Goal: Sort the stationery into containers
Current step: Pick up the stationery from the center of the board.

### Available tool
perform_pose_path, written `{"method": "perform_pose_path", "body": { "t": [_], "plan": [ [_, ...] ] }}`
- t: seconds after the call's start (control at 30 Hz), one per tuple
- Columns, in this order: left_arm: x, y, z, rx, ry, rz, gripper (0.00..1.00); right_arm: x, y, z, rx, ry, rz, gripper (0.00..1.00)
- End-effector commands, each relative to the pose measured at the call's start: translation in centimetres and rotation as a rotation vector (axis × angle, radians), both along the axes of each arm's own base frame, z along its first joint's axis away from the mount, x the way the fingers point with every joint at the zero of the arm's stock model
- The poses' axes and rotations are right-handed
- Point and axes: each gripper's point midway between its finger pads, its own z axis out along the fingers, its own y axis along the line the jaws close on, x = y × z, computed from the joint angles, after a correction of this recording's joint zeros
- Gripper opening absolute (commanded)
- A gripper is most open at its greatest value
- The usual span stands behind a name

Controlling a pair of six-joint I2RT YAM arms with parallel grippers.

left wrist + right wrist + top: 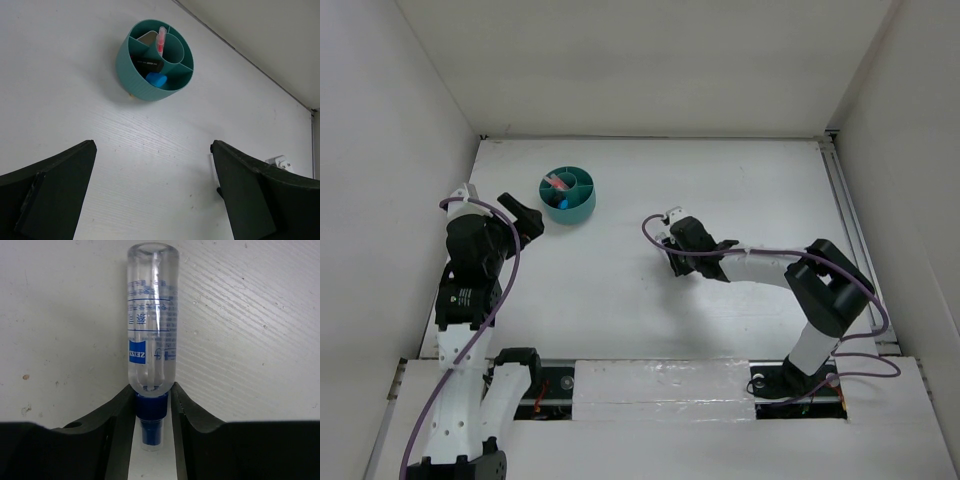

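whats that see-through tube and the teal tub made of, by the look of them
clear tube: probably glossy transparent plastic, possibly glass. The table shows through it, there is blue print on its wall and a highlight runs along it. Its blue collar looks like opaque plastic.
teal tub: opaque moulded plastic with a satin finish, judging by the fine ribs on its outer wall and the thin inner walls.

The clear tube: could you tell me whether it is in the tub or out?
Out: the clear tube lies on the table, neck between the right hand's fingers, far from the teal tub.
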Motion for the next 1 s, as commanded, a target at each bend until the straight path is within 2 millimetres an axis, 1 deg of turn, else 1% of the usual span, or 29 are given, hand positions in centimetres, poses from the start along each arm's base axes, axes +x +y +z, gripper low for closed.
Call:
{"method": "perform_pose_path", "body": {
  "t": [0.0,0.07,0.1,0.17,0.33,0.43,0.47,0.57,0.63,0.67,0.7,0.73,0.77,0.8,0.83,0.87,0.9,0.93,0.97],
  "plan": [
    [0.4,-0.2,0.4,0.012,-0.031,-0.017,1.00,0.4,0.0,-0.3,-0.003,-0.002,0.003,0.36],
    [0.4,-0.2,0.4,0.012,-0.031,-0.017,1.00,0.5,-0.1,-0.3,-0.008,-0.006,-0.003,0.32],
    [0.4,-0.2,0.4,0.012,-0.031,-0.017,1.00,0.5,-0.1,-0.3,-0.008,-0.006,-0.003,0.23],
    [0.4,-0.2,0.4,0.012,-0.031,-0.017,1.00,0.5,-0.1,-0.3,-0.008,-0.006,-0.003,0.14],
    [0.4,-0.2,0.4,0.012,-0.031,-0.017,1.00,0.3,-0.1,-0.4,-0.015,0.002,0.010,0.13],
    [0.4,-0.2,0.4,0.012,-0.031,-0.017,1.00,0.3,-0.1,-0.4,-0.015,0.002,0.010,0.00],
    [0.4,-0.2,0.4,0.012,-0.031,-0.017,1.00,0.3,-0.1,0.0,-0.008,-0.006,0.010,0.00],
    [0.4,-0.2,0.4,0.012,-0.031,-0.017,1.00,0.3,0.1,0.4,0.000,-0.011,0.026,0.00],
    [0.4,-0.3,0.4,0.017,-0.031,-0.029,1.00,0.7,0.4,1.7,0.008,-0.030,0.032,0.00],
    [0.4,-0.5,0.4,0.014,-0.031,-0.039,1.00,0.1,0.3,1.3,-0.017,-0.016,0.052,0.00],
    [0.4,-0.5,0.4,0.014,-0.031,-0.039,1.00,0.0,0.7,2.1,-0.011,-0.022,0.061,0.00],
    [0.5,-0.5,0.6,0.014,-0.040,-0.039,1.00,0.4,0.8,2.6,-0.020,-0.033,0.061,0.00],
    [0.5,-0.5,0.6,0.014,-0.040,-0.039,1.00,-0.1,0.8,2.9,-0.041,-0.026,0.082,0.00],
    [0.6,-0.6,0.4,0.010,-0.031,-0.047,1.00,0.1,0.6,3.2,-0.057,-0.028,0.083,0.00],
    [0.6,-0.8,0.4,0.007,-0.031,-0.056,1.00,-0.2,1.0,3.9,-0.060,-0.035,0.103,0.00],
    [0.6,-0.8,0.0,0.015,-0.022,-0.059,1.00,-0.1,1.6,4.8,-0.064,-0.044,0.122,0.00],
    [0.6,-1.3,0.3,0.006,-0.035,-0.085,1.00,-0.4,1.0,5.2,-0.101,-0.036,0.150,0.00],
    [0.8,-1.5,0.0,0.001,-0.024,-0.096,1.00,-0.4,1.0,5.5,-0.117,-0.035,0.163,0.00],
    [0.7,-1.7,0.1,-0.003,-0.025,-0.107,1.00,-0.4,1.4,6.3,-0.123,-0.042,0.184,0.00]
  ]
}}
